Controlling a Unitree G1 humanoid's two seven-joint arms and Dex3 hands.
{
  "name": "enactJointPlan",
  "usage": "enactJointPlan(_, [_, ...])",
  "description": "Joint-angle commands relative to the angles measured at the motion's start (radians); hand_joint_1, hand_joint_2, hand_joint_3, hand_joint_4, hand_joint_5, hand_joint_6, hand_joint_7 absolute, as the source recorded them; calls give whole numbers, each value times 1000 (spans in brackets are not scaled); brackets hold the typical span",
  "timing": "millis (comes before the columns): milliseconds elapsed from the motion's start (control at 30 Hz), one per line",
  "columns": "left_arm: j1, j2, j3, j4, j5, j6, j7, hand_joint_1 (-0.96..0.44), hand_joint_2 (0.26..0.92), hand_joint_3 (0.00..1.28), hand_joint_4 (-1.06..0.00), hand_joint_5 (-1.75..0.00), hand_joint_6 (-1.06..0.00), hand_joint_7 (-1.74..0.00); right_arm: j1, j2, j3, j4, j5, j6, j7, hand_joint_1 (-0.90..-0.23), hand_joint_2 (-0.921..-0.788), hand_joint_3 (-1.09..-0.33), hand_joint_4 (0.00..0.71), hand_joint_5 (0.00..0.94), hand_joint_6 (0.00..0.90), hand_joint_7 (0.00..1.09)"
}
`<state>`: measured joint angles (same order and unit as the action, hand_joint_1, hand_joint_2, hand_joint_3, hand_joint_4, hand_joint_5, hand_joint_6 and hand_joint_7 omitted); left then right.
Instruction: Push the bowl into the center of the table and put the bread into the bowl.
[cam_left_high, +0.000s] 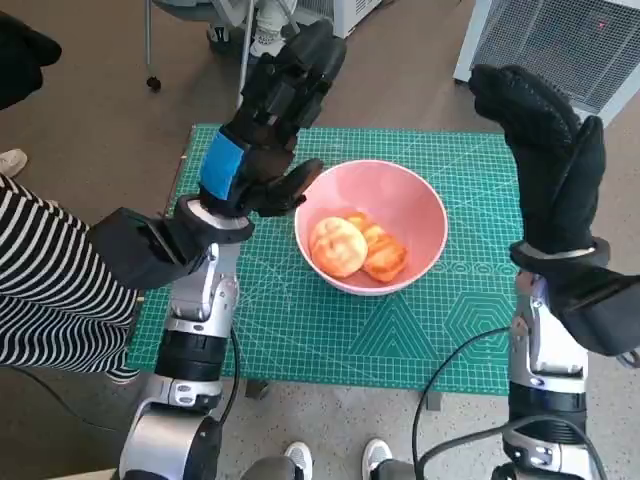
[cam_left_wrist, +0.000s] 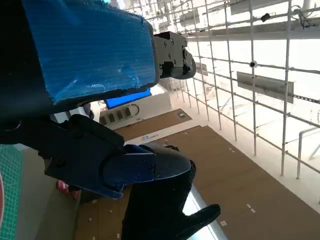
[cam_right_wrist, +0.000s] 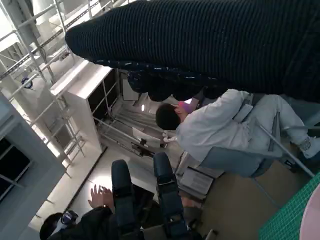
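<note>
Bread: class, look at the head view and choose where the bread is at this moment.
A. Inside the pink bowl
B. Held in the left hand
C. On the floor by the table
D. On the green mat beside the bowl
A: the bread lies inside the pink bowl, while the left hand and the right hand are raised and hold nothing.

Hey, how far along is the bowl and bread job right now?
It looks done. The pink bowl sits near the middle of the green cutting mat covering the table, and the golden bread rolls lie inside it. Nothing is in hand: the blue-taped left hand and the black-gloved right hand are both raised and hold nothing. Nothing appears left.
</note>
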<state>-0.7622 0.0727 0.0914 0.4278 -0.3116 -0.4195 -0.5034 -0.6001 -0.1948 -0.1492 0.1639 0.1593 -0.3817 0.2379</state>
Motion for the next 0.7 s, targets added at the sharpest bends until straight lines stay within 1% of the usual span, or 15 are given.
enactJointPlan(33, [7, 5, 0, -18, 1, 9, -2, -697, 921, 471, -65, -97, 1, -447, 2, -10, 6, 9, -2, 21, 4, -810, -921, -739, 178, 0, 57, 501])
enactJointPlan(400, [17, 5, 1, -27, 4, 12, 3, -692, 921, 468, -66, -104, 1, -456, -3, -6, 8, 21, 6, 22, 13, -812, -921, -739, 170, 0, 53, 500])
enactJointPlan(700, [23, 6, 4, -34, 5, 11, 8, -687, 921, 470, -66, -113, 1, -477, -5, 7, 11, 41, 19, 21, 19, -807, -921, -735, 167, 0, 49, 501])
